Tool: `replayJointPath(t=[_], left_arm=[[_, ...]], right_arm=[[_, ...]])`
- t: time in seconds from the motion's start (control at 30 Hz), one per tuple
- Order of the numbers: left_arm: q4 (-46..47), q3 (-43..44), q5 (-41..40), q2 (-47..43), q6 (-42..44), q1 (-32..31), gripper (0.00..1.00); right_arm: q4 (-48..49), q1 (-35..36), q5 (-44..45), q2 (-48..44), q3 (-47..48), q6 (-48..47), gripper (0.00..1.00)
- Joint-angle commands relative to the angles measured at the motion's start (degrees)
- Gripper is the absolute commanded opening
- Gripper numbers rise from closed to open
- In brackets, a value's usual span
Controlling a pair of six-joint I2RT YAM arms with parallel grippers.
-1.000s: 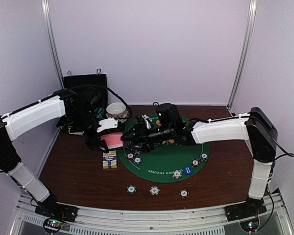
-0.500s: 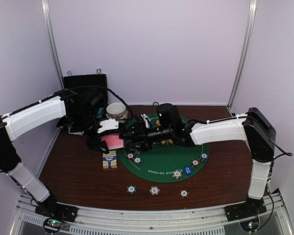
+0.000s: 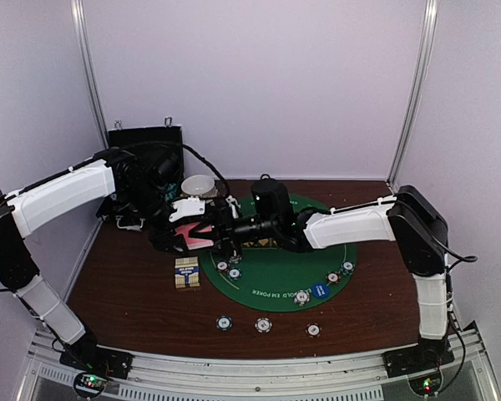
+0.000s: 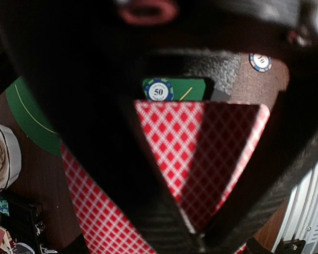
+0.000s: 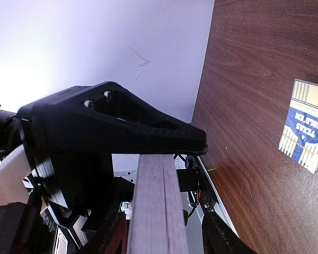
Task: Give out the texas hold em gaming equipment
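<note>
Right gripper (image 3: 220, 234) closer, part-open astride cards (image 3: 198, 238)

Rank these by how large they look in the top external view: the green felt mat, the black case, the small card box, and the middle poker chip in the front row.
1. green felt mat
2. black case, partly hidden and farther back, yet clearly second
3. card box
4. middle front chip

The cards (image 4: 201, 153) are red-and-white checked; the chip (image 4: 158, 91) at their 12 o'clock blue-and-white striped; mat (image 3: 271, 274) green; box (image 3: 186, 272) blue and cream.
</note>
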Motion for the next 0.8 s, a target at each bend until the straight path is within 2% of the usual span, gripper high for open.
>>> replayJointPath(t=[0.0,0.07,0.13,0.2,0.23,0.33,0.37,0.57,0.77], left_arm=[[1.28,2.25,-0.67,1.06,0.56,-0.44,0.00],[1.99,2.05,-1.29,1.08,0.45,-0.44,0.00],[2.28,1.92,-1.50,1.06,0.09,-0.44,0.13],[2.96,1.59,-1.44,0.82,-0.86,-0.42,0.50],[3.76,1.12,-1.36,0.48,-1.22,-0.44,0.63],[6.79,-1.19,-0.27,-1.65,-1.53,-0.42,0.95],[7.22,-1.41,0.27,-2.28,-1.63,-0.44,0.97],[8.03,-1.71,4.38,-2.30,-3.73,-0.36,0.98],[8.89,-2.24,6.43,-1.91,-2.83,-0.36,0.97]], right_arm=[[7.76,0.55,-2.03,2.61,2.42,5.44,0.41],[8.72,0.47,-2.09,2.90,2.22,6.13,0.29],[9.01,0.47,-2.05,2.86,1.80,6.41,0.21],[9.42,0.30,-1.94,2.67,1.38,6.54,0.14],[9.64,0.22,-1.95,2.55,1.26,6.70,0.09],[10.88,-0.05,-2.09,2.34,0.76,7.48,0.06],[11.82,-0.14,-2.21,2.36,0.60,7.97,0.06],[17.82,-0.15,-2.70,3.21,0.06,12.40,0.05],[18.34,-0.13,-2.69,2.95,-0.36,13.12,0.04]])
